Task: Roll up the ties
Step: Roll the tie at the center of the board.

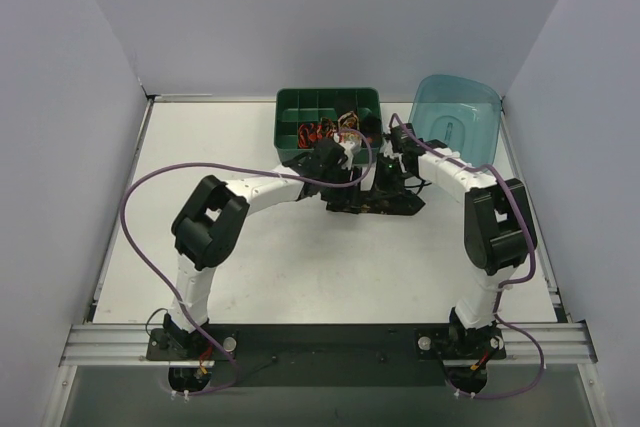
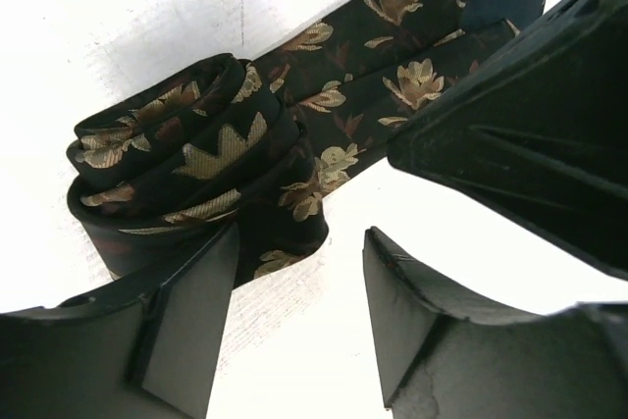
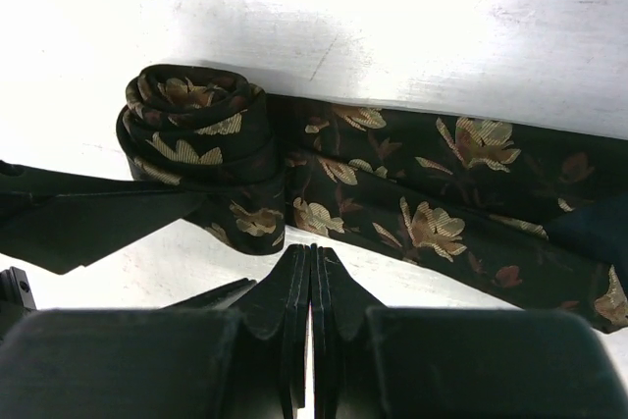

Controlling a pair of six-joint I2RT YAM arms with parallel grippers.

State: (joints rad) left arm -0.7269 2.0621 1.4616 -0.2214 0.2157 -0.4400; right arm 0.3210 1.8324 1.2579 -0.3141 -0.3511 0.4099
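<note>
A: Where is the tie found?
B: Mid-frame on the counter, half coiled, largely hidden overhead by the arms.
A: The tools?
B: The left tool is held spread by the coiled end; the right tool is pressed together.

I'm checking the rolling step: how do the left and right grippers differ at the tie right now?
The left gripper has its fingers apart with nothing gripped; the right gripper has its fingers pressed together. The left gripper sits beside the rolled coil of the tie; the right gripper's tip is at the edge of the flat stretch next to it. Both have black fingers and are low over the same tie.
</note>
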